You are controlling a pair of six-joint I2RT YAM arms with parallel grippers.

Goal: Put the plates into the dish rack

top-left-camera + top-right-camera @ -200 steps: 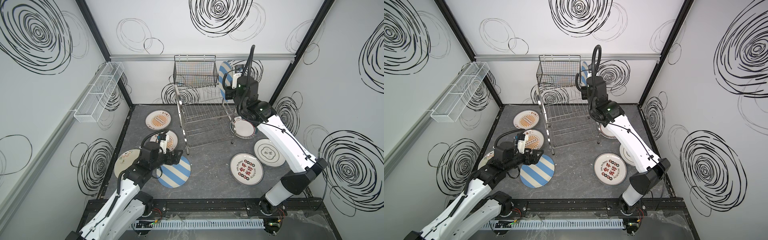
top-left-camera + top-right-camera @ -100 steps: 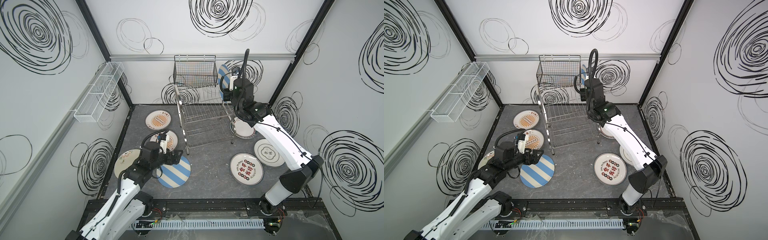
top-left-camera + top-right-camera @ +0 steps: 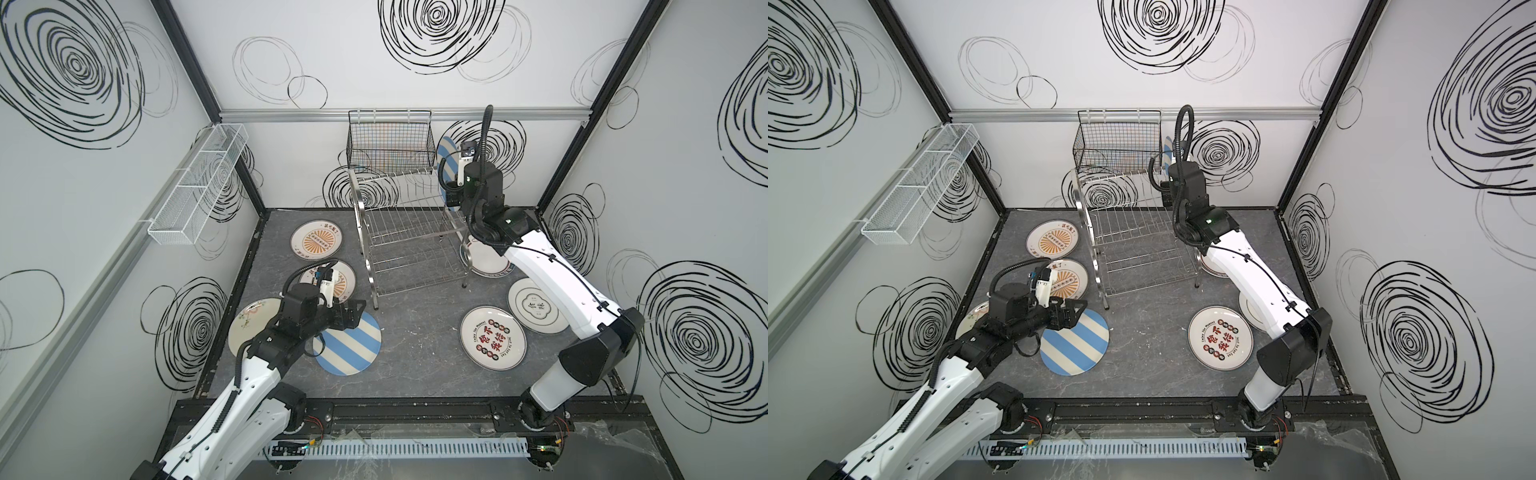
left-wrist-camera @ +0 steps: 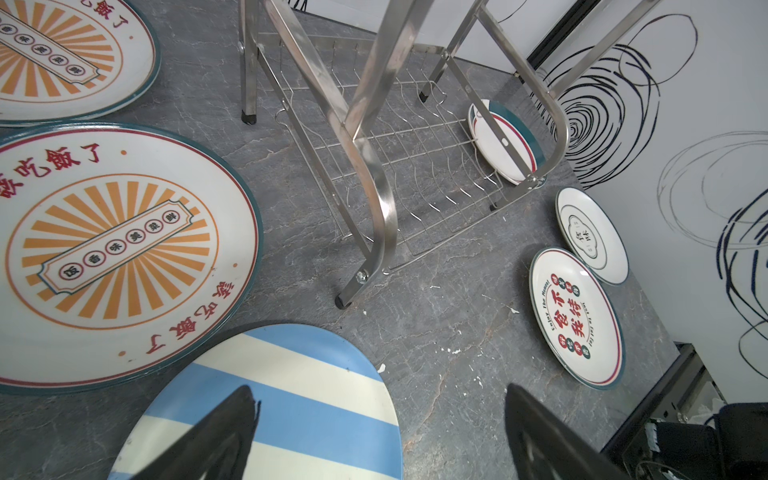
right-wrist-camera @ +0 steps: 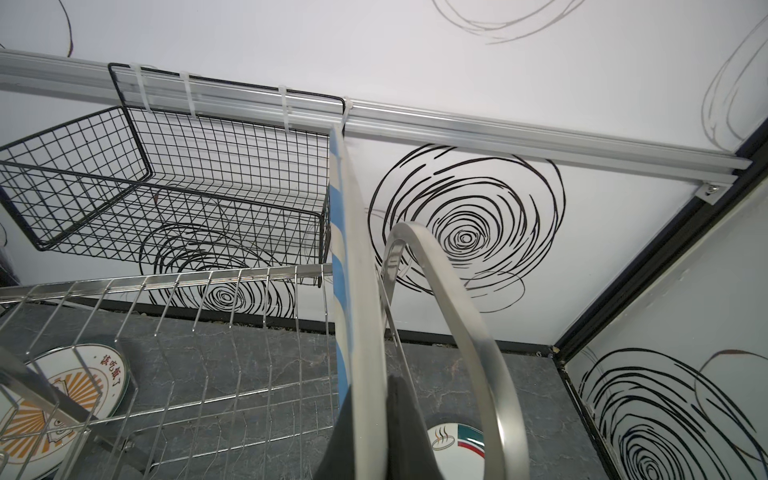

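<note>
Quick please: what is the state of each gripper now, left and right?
Left gripper: open, holding nothing.
Right gripper: closed on the upright striped plate.

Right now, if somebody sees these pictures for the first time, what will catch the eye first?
The right gripper holds the upright striped plate on edge at the top tier of the dish rack, at its right end. In front on the left, the left gripper hangs open over the edge of the flat striped plate on the grey floor. Other plates, like the red-lettered plate, lie on the floor around the rack.
</note>
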